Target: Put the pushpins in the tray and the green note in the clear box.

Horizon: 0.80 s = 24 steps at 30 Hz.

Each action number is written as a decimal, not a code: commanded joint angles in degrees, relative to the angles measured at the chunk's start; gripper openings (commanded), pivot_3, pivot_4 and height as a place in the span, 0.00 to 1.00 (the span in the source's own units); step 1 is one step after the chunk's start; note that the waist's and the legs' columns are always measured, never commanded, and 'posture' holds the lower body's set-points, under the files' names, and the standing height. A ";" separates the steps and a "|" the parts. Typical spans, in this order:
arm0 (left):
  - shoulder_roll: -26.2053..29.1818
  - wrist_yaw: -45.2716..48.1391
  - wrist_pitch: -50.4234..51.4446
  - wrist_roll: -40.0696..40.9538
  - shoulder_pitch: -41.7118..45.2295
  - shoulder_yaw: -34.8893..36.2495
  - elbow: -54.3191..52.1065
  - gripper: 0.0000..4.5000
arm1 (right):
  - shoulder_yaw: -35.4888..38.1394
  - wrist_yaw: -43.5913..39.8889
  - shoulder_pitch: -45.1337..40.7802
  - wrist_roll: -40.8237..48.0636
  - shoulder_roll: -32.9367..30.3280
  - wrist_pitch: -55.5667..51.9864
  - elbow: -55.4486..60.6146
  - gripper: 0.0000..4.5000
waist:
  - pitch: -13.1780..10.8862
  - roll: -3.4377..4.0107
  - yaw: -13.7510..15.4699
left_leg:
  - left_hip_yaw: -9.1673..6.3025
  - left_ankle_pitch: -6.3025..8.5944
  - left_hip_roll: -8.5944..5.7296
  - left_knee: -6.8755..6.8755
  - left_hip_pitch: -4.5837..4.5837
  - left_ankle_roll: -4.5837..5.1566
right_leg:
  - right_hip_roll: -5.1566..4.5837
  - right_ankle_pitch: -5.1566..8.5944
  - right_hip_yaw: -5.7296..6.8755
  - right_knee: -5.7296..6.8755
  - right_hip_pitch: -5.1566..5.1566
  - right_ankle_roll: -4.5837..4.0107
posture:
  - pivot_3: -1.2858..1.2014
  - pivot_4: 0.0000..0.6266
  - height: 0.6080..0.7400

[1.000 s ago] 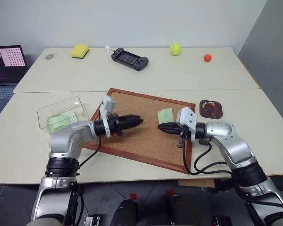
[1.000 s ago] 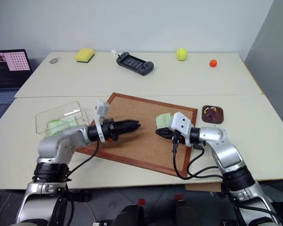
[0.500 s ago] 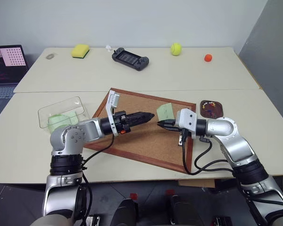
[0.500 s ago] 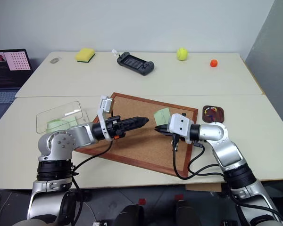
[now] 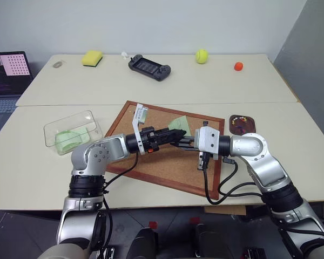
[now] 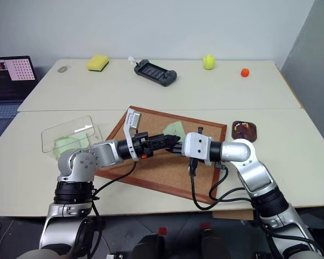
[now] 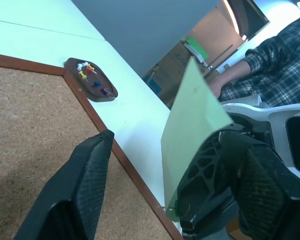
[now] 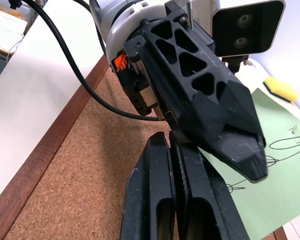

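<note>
Above the rough corkboard (image 5: 167, 148), the right tool (image 5: 182, 141) pinches the thin, pale green note (image 5: 177, 123) in flat black fingers. The left tool (image 5: 175, 136) gapes around its edge. Pushpins (image 5: 240, 123) dot the rounded brown tray (image 5: 241, 130); the clear box (image 5: 73, 131) sits on the worktop (image 5: 291, 140).

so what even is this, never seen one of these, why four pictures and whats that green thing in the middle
It is a humanoid robot with two arms, each ending in a two-fingered black gripper. Two pictures come from cameras in its head, looking down at the table; the other two come from a camera on each wrist. The right gripper is shut on the green note, holding it up above the corkboard. The left gripper, open, reaches toward it. Also on the table: a clear box, and a small brown tray with pushpins in it.
</note>
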State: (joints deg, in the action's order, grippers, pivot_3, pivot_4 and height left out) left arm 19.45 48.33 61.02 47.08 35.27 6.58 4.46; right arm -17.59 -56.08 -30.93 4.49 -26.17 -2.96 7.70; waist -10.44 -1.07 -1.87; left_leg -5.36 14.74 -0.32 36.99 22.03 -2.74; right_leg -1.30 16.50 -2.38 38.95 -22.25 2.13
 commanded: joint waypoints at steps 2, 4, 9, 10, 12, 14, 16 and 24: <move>0.40 0.60 -1.32 0.28 1.04 0.24 -0.04 0.53 | 0.07 0.30 -1.70 0.32 0.76 0.64 2.07 0.00 | 0.00 0.00 -0.01 | 0.00 0.00 0.00 0.00 0.00 0.00 | 0.00 0.00 0.01 0.00 0.00 0.00 | 0.52 0.24 1.00; 0.62 0.76 -1.31 0.31 0.97 0.02 -0.17 0.44 | 0.05 0.36 -1.66 0.30 0.94 0.61 2.00 0.00 | 0.00 0.00 -0.01 | -0.01 0.00 0.00 0.00 0.00 0.00 | 0.00 0.00 0.01 0.00 0.00 0.00 | 0.52 0.24 1.00; 1.01 0.99 -1.16 0.52 1.21 -0.12 -0.07 0.21 | 0.13 0.52 -1.57 0.19 1.13 0.47 1.82 0.00 | 0.00 0.00 0.00 | -0.01 0.00 0.00 0.00 0.00 0.00 | 0.00 0.00 0.01 0.00 0.00 0.00 | 0.52 0.24 1.00; 0.98 1.01 -1.16 0.55 1.35 -0.15 0.03 0.19 | 0.16 0.62 -1.60 0.16 1.20 0.45 1.66 0.00 | 0.00 0.00 0.00 | -0.01 0.00 0.00 0.00 0.01 0.00 | 0.00 0.00 0.01 0.00 0.00 0.00 | 0.52 0.24 1.00; 0.98 1.07 -1.14 0.60 1.42 -0.17 0.04 0.10 | 0.20 0.74 -1.63 0.11 1.30 0.40 1.52 0.00 | 0.00 0.00 0.00 | -0.01 0.00 0.00 0.00 0.01 0.00 | 0.00 0.00 0.01 0.00 0.00 0.00 | 0.52 0.24 1.00; 1.10 1.28 -0.95 0.73 1.24 -0.26 -0.20 0.02 | 0.20 0.78 -1.61 0.05 1.35 0.38 1.38 0.00 | 0.00 0.00 0.00 | -0.01 0.00 0.00 0.00 0.00 0.00 | 0.00 0.00 0.01 0.00 0.00 0.00 | 0.52 0.24 1.00; 1.30 1.56 -0.71 0.80 1.00 -0.44 -0.46 0.01 | 0.23 0.81 -1.61 0.04 1.38 0.38 1.22 0.00 | 0.00 0.00 0.00 | -0.01 0.00 0.00 0.00 0.00 0.00 | 0.00 0.00 0.01 0.00 0.00 0.00 | 0.52 0.24 1.00; 3.30 3.12 -1.57 -0.62 -0.20 -2.07 -0.59 0.01 | 3.09 1.67 -1.15 6.25 3.32 -7.62 3.36 0.00 | 0.00 0.00 -0.06 | -0.02 0.00 0.00 0.00 0.00 0.00 | 0.00 0.00 0.01 0.00 0.00 0.00 | 0.52 0.24 1.00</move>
State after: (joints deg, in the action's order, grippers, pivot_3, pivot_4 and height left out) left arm 21.93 49.95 60.07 46.52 35.24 4.76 5.11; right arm -17.42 -55.48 -31.22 6.76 -23.63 -7.07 7.72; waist -10.44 -1.07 -1.93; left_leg -5.38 14.74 -0.31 36.99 22.03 -2.74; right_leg -1.29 16.50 -2.37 38.95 -22.25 2.12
